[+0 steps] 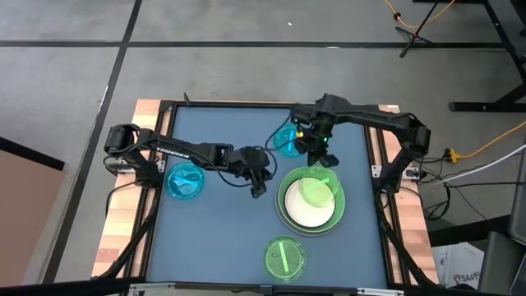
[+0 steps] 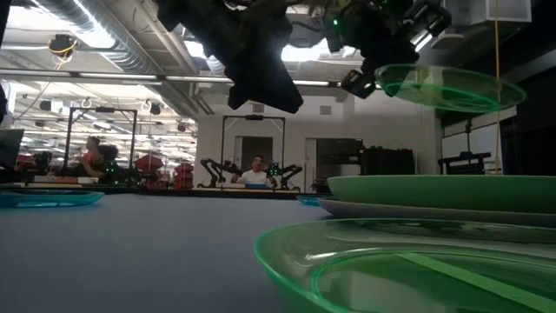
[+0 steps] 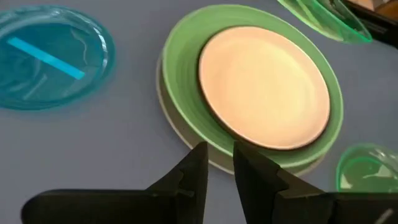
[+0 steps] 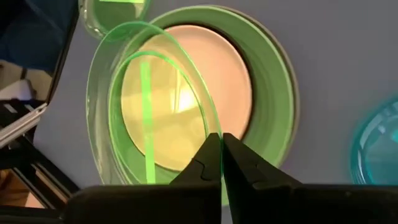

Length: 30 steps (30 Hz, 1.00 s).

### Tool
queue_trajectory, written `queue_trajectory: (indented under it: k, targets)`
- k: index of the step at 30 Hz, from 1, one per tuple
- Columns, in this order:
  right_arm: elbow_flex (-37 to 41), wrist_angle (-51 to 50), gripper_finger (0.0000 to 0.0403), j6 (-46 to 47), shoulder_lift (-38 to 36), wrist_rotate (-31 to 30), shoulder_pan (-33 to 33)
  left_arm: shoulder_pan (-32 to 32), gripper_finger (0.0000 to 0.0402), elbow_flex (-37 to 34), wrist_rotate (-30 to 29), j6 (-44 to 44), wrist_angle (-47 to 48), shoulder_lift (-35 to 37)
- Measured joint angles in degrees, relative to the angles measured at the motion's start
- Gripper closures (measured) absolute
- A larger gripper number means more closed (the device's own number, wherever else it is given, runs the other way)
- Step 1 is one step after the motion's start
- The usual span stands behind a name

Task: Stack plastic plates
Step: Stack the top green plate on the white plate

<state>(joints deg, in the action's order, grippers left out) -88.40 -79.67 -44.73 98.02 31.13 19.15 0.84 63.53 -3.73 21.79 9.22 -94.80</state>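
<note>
Though translucent, round green plate [image 4: 149, 106] pinched.

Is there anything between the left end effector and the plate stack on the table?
No. In the high view, only bare blue table lies between the left end effector and the plate stack; the left wrist view agrees.

The table [image 1: 222, 238] has a blue top in a dark frame. A stack of plates [image 1: 287, 215] lies on it beside the left gripper [image 1: 258, 187] and under the right gripper [image 1: 319, 159]; its bottom grey plate [image 3: 180, 138] touches the top. A blue plate [image 1: 185, 180] lies behind the left gripper, beside its arm. Another blue plate [image 1: 287, 140] lies just beside the right gripper. A green plate [image 1: 284, 257] lies beyond the stack, well apart from both grippers.
</note>
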Motion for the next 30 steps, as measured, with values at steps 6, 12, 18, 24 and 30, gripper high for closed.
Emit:
queue_trajectory:
  k: [6, 12, 18, 24, 30]
  targets:
    - [2.7, 5.4, 0.0403, 3.8, 0.0, 0.0, -5.7, 2.7, 0.0333, 0.0, 0.0, 0.0, 3.4, 0.0]
    - [6.6, 8.9, 0.0403, 5.0, 0.0, 0.0, -10.3, 5.9, 0.0333, 0.0, 0.0, 0.0, 7.0, 0.0]
    - [9.9, 13.1, 0.0403, 6.0, 0.0, 0.0, -13.6, 8.6, 0.0333, 0.0, -0.9, 0.1, 8.1, 0.0]
    - [13.2, 17.8, 0.0403, 6.2, 0.0, 0.0, -15.6, 10.2, 0.0333, 0.0, -1.8, 0.1, 8.1, 0.0]
    - [16.4, 21.5, 0.0403, 6.1, 0.0, -0.1, -15.4, 10.5, 0.0333, 0.0, -1.8, 0.2, 7.8, 0.0]
